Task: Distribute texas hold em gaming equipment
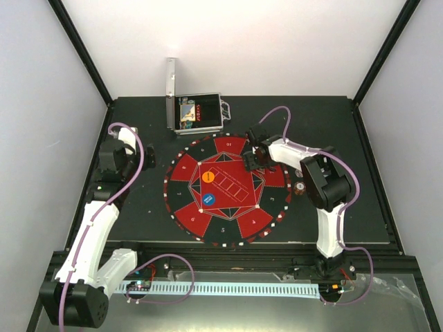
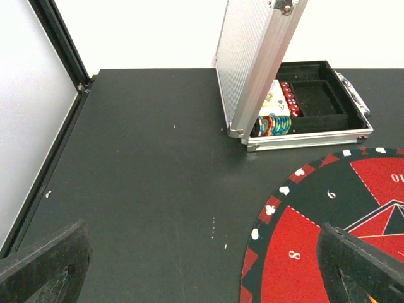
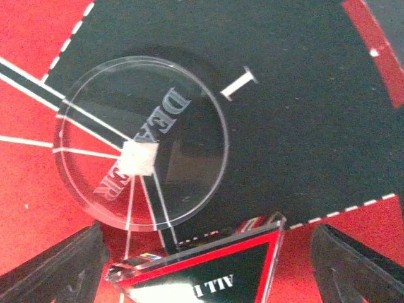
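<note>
I am holding the right tool (image 3: 207, 232) wide above the mat (image 3: 303, 126), gripping nothing, clear dealer disc (image 3: 142, 142) lying flat on the mat just ahead of its fingers, left tool (image 2: 202, 228) hanging wide over the table (image 2: 145, 158), chips (image 2: 273, 125) sitting in the open case (image 2: 252, 57)

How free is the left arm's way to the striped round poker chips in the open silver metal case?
Probably reachable, not head-on. Bare table lies between the open left gripper and the silver metal case, but its upright lid stands on that side, partly hiding the striped chips; coming from above looks likelier.
</note>
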Controlling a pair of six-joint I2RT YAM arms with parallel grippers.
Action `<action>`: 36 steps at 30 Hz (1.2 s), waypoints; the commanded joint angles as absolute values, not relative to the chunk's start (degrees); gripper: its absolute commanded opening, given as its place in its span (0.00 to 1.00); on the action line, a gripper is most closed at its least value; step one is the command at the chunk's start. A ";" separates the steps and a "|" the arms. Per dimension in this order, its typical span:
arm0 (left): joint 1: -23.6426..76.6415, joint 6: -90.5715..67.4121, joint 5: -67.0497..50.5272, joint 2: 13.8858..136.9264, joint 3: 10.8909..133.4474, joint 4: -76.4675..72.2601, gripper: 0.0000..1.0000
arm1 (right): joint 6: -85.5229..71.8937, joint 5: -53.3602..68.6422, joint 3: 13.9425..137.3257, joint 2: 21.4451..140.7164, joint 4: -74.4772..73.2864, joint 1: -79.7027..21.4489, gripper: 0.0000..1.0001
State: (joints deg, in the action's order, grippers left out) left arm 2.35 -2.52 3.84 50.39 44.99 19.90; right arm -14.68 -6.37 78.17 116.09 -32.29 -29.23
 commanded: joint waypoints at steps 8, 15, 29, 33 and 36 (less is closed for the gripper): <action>2.62 -2.20 3.48 50.36 47.53 19.92 0.99 | -15.91 0.24 72.62 101.84 -34.50 -34.68 0.93; 2.64 -2.15 4.12 50.02 47.41 19.90 0.99 | -22.45 9.21 74.72 107.62 -30.13 -46.88 0.70; 2.67 -2.20 3.99 49.83 47.46 19.84 0.99 | -23.95 17.06 80.16 119.07 -26.44 -49.94 0.50; 2.72 -2.20 3.96 49.76 47.44 19.82 0.99 | -23.86 17.47 78.89 119.63 -26.52 -50.09 0.47; 2.72 -2.19 3.96 49.75 47.50 19.76 0.99 | -23.41 17.50 77.25 118.96 -26.17 -50.07 0.46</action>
